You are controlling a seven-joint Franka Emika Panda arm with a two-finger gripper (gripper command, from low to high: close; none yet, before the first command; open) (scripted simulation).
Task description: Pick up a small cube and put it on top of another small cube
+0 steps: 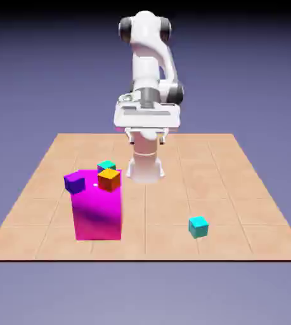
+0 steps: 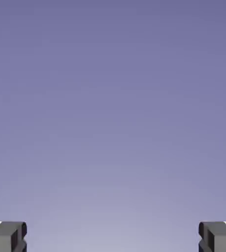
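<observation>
We saw the small cyan cube (image 1: 198, 227) on the table (image 1: 145, 216), well apart from the spread-fingered gripper (image 1: 146, 141).

The tan table (image 1: 163, 209) carries a magenta block (image 1: 98, 216) toward the exterior view's left, a cyan cube (image 1: 198, 227) toward its right, and the robot's base (image 1: 146, 168) farther back.

This is a computer-simulated robot workspace: a rendered white robot arm (image 1: 149, 70) over a tiled tabletop (image 1: 167, 209), against a plain blue-violet backdrop (image 1: 249, 76).
</observation>
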